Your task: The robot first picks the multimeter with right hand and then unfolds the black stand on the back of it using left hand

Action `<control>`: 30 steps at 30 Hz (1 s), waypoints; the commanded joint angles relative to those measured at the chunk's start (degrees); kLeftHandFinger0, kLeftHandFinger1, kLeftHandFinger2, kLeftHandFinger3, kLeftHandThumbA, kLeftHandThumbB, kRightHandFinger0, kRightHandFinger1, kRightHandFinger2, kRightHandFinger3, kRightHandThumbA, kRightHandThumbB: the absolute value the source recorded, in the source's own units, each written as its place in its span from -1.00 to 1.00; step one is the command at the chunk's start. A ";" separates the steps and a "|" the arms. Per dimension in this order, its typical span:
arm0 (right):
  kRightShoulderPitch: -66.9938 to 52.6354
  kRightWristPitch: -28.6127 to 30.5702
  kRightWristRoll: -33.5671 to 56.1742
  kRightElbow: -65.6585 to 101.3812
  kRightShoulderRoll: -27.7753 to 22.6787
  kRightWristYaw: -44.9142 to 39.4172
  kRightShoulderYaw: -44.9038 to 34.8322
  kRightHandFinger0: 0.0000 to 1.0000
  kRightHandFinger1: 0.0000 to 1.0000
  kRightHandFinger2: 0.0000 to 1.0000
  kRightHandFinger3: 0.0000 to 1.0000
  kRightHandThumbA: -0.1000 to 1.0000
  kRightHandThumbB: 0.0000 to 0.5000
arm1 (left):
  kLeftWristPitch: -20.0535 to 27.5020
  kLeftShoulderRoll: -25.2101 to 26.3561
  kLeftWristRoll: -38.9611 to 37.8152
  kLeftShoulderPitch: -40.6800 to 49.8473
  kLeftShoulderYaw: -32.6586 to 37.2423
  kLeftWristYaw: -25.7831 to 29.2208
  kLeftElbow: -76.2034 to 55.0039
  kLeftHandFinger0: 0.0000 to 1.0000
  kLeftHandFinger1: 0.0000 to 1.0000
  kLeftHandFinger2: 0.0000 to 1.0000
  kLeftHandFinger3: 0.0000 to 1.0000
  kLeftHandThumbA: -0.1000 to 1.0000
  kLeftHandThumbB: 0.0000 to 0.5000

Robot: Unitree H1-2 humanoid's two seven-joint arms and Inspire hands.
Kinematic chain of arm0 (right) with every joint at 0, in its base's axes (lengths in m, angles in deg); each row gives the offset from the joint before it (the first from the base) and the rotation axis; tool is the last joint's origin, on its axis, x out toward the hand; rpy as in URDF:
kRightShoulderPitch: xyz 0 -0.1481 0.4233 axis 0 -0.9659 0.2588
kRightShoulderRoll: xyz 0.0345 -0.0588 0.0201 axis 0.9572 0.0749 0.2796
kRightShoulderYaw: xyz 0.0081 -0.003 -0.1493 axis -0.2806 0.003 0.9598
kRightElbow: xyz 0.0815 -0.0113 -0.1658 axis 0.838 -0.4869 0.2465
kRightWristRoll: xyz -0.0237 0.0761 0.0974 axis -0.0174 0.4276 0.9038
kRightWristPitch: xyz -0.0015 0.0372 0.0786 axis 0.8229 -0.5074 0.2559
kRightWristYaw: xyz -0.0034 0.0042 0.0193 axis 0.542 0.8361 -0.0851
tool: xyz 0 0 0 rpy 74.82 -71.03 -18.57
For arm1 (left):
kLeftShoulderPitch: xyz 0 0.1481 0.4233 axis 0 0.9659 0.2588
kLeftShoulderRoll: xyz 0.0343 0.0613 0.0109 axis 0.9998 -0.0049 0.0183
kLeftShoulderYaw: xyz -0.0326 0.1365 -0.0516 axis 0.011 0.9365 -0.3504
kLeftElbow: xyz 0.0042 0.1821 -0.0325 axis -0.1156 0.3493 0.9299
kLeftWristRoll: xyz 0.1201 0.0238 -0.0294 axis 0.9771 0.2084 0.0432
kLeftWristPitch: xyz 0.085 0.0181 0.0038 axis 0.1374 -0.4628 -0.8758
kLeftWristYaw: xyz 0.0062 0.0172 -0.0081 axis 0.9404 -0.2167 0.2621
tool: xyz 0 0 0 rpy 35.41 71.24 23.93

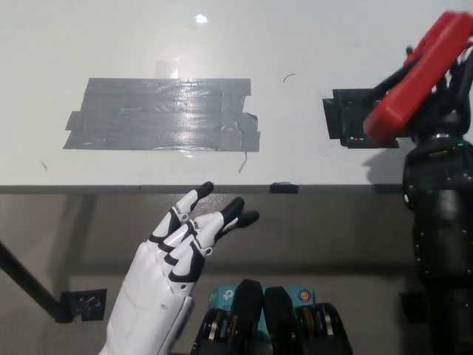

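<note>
White table (310, 37) fills the top of the head view, w/ a big patch of grey tape (162, 115) left of centre and a small dark square patch (347, 118) near the right edge.

Black right arm (440, 244) rises at the picture's right, and the right hand (436, 111) grips the red multimeter (417, 78) up in the air over the table's right edge, above the dark patch. The meter shows edge-on and tilted; its back and the black stand aren't clearly visible from here, so can't tell whether the stand is folded or out.

Left hand (174, 255) is low, in front of the table edge, well apart from the meter. Holds nothing, touches nothing; fingers (222, 218) are spread and slightly curled, pointing up-right.

Step in hand, as I judge it: carry the meter away from the left hand and set it down on the table. To do it well, the right hand should lower the meter gently and hold it steady. The left hand should stay clear of the meter.
</note>
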 commanded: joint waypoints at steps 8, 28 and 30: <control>29.02 7.76 -46.62 -40.52 -12.58 -5.21 28.65 -1.00 -0.70 0.26 0.33 -1.00 -0.16 | 1.97 1.68 -3.08 3.94 0.09 0.54 -1.20 1.00 0.41 0.38 1.00 1.00 0.22; 38.74 10.97 -52.47 -52.35 -12.22 -0.10 41.63 -1.00 -0.33 0.56 0.79 -1.00 -0.14 | 3.78 1.67 -1.28 4.69 1.43 1.05 -0.27 1.00 0.35 0.33 1.00 1.00 -0.20; 39.17 10.69 -52.47 -53.44 -11.76 -1.05 42.55 -1.00 -0.40 0.55 0.73 -1.00 -0.23 | 3.88 1.68 -1.18 4.63 1.38 1.14 -0.09 1.00 0.35 0.34 1.00 1.00 -0.19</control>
